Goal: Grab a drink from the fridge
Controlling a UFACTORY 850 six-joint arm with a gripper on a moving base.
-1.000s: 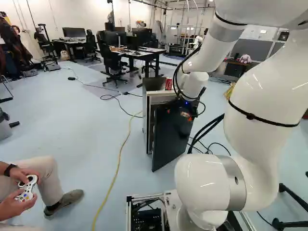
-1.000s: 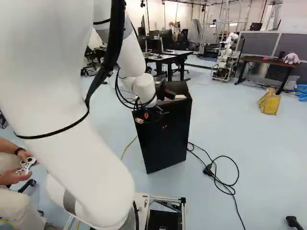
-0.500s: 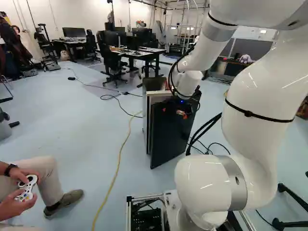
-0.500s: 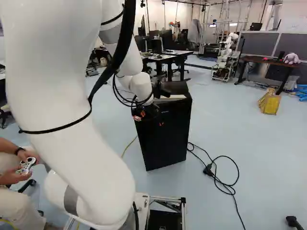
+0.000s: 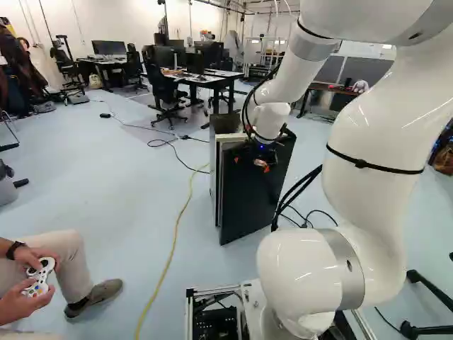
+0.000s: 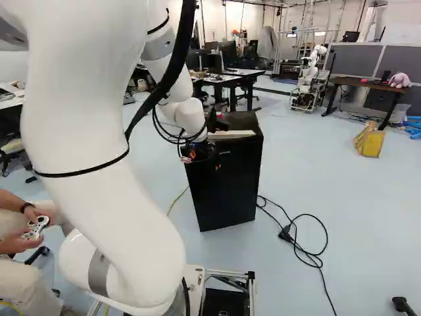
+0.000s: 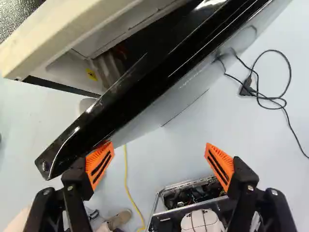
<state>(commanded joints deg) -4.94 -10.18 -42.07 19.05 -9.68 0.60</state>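
My gripper [image 5: 250, 161] stands at the outer side of the black fridge door [image 5: 253, 195], near its top. The gripper [image 7: 159, 162] is open in the wrist view, nothing between its orange pads. One finger overlaps the door near its free corner; contact cannot be told. The other is over the floor. The door stands slightly ajar from the fridge body [image 5: 216, 170]. Through the gap beyond the door's top edge [image 7: 135, 92], part of the pale interior [image 7: 99, 36] shows in the wrist view. No drink can be made out inside.
A person's hands with a controller [image 5: 40, 276] are at the lower left of the left base view. A yellow cable [image 5: 173, 241] runs past the fridge; a black cable [image 6: 309, 250] lies right of it. Desks [image 5: 205, 78] and another robot [image 6: 309, 79] stand farther back.
The arm has shifted left in the left base view, and the door has swung a little toward the fridge body. A red can seen on the fridge is now largely hidden. The base stayed still.
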